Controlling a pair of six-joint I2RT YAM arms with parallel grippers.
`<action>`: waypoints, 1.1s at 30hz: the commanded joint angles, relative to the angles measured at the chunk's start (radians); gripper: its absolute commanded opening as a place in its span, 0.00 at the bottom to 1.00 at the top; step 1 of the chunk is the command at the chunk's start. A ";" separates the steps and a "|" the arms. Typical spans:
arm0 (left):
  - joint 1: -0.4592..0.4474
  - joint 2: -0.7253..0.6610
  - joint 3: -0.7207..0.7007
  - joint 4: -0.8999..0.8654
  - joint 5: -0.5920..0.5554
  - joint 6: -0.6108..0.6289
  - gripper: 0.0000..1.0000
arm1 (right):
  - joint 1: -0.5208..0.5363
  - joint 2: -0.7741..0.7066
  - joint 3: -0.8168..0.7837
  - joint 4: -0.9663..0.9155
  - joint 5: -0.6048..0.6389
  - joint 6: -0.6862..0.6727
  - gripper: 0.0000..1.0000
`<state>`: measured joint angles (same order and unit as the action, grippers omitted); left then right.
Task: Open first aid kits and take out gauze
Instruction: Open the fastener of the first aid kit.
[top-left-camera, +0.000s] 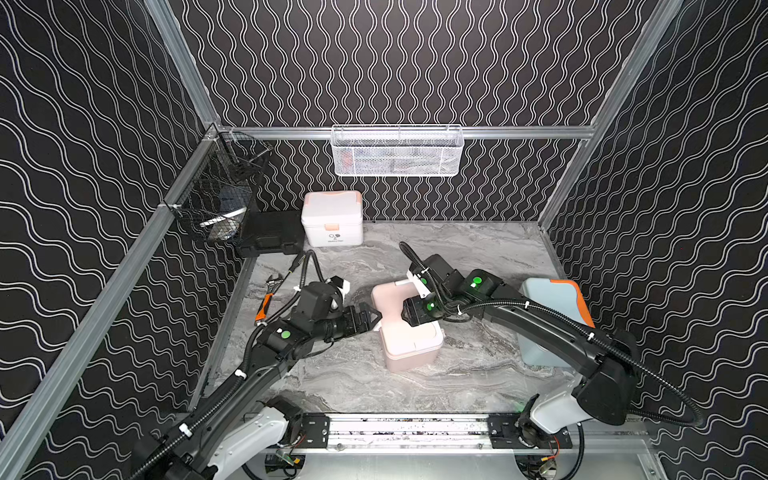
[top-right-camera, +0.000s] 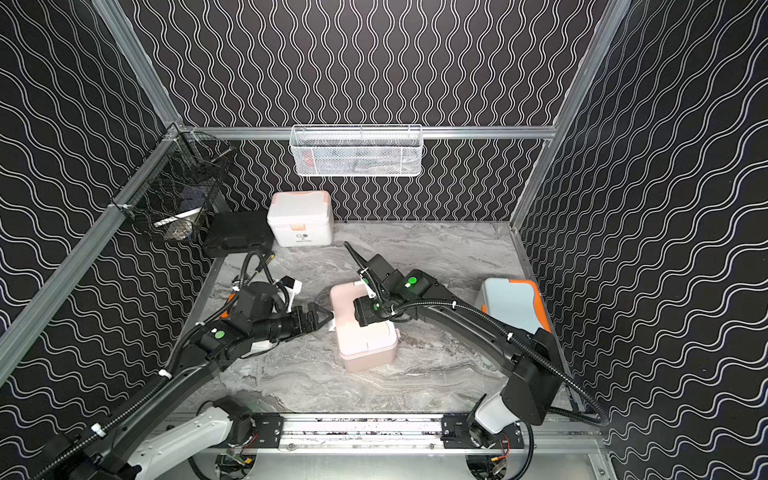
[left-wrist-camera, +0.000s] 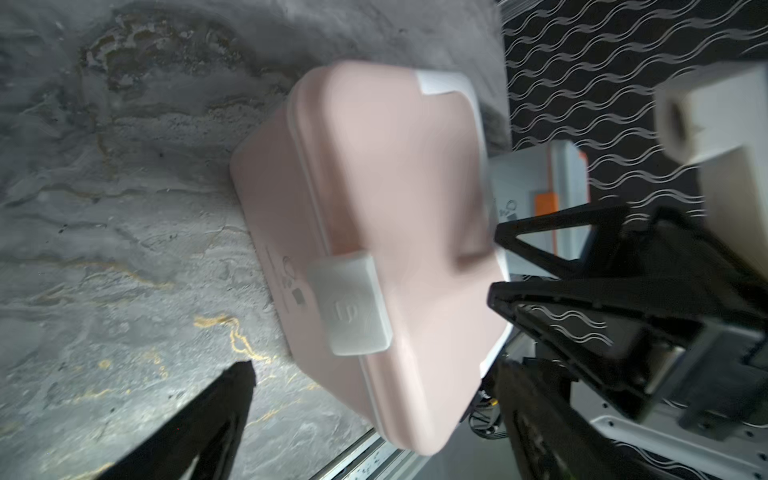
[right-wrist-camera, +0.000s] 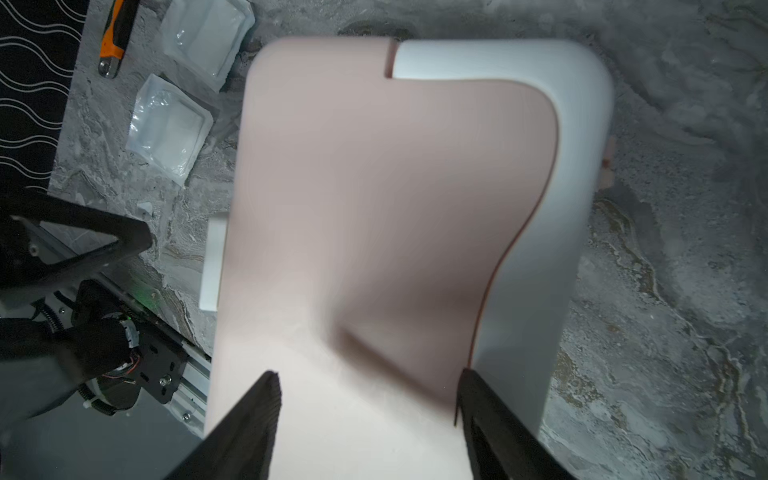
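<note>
Two open empty jaws, left jaws beside pink kit, right jaws over its lid, latch mark blurred.

Blurred pink box fills most of the frame. White handle curves along one side; white latch sticks out at the opposite edge. Over the lid, right pincer, jaws spread apart; contact unclear. On the marbled table beside the box: two gauze packets, just beside each other, orange-handled wrench near them.
</note>
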<state>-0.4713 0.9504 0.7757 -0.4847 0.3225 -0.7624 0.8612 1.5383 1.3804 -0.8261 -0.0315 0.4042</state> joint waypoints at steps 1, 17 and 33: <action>-0.054 0.057 0.034 -0.095 -0.149 0.055 0.96 | -0.002 0.012 -0.009 -0.022 0.009 0.013 0.71; -0.073 0.061 -0.027 -0.135 -0.254 0.060 0.94 | -0.014 0.000 -0.047 -0.012 -0.013 0.007 0.71; -0.041 -0.021 -0.008 -0.123 -0.177 0.033 0.92 | -0.029 -0.058 -0.021 -0.031 -0.018 -0.001 0.77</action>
<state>-0.5137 0.9596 0.7319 -0.6239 0.0906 -0.7124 0.8364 1.5013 1.3491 -0.8089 -0.0475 0.4030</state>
